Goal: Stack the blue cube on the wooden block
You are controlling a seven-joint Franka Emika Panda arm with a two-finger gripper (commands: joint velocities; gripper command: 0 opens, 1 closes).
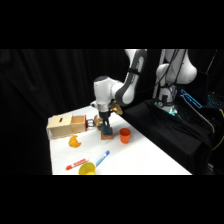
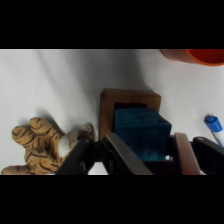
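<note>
Gripper point(image 2: 145, 155) with fingers point(image 2: 122, 152) closed on the blue cube point(image 2: 142, 132), which is held just above the wooden block point(image 2: 107, 107); toy tiger point(image 2: 37, 142) just beside it.

The blue cube point(image 2: 141, 131), a small teal block with a rough, speckled face, is held just above the wooden block point(image 2: 107, 107) at lower centre of the wrist view; the brown block's edges frame it on the left and top, the block resting flat
</note>
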